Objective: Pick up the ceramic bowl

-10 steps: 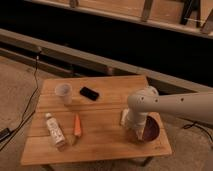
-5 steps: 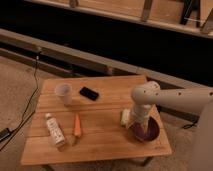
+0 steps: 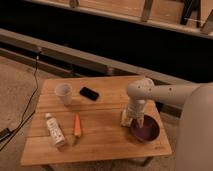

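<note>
My end effector (image 3: 129,119) hangs low over the right side of the wooden surface (image 3: 100,142). It is partly spread. The ceramic bowl (image 3: 146,130) sits just to its right and a little nearer, with its left rim right beside my end effector.

Your arm (image 3: 167,93) reads off-white all over, a smooth round tube with small dark dots you can make out. There's a bulbous, rounded joint (image 3: 140,90) at the bend, in the same pale colour. Below it the wrist looks blockier, cream-white. Your gripper (image 3: 130,119) sits low over the right side of the table (image 3: 100,135), pale like the rest. A broad light-grey body shell (image 3: 197,135) fills the near right edge.
</note>
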`<state>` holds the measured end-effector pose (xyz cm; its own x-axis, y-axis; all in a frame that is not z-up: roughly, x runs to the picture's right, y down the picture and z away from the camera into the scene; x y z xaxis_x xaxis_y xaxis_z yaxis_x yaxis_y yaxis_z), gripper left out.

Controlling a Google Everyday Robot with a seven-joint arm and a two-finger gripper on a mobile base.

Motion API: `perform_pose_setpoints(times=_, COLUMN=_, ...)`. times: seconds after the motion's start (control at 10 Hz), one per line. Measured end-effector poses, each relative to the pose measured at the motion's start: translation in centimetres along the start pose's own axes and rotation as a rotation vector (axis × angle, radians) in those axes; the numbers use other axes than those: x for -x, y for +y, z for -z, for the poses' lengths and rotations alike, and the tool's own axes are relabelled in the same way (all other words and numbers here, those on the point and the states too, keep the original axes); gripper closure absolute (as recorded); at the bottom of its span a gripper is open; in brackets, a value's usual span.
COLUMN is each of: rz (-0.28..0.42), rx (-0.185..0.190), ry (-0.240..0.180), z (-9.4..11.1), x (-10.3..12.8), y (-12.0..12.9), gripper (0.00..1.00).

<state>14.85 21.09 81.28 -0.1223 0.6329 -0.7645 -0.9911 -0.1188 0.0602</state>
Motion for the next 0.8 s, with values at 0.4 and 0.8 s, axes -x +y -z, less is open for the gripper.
perform_pose_setpoints(times=0.4, rz=-0.026, rx=0.008, ry=0.001, z=-0.3, x=0.1, y=-0.4, gripper=0.71)
perform_pose_setpoints(times=0.8, rz=-0.034, rx=0.002, ry=-0.006, z=1.2, x=0.3, y=-0.6, gripper=1.00)
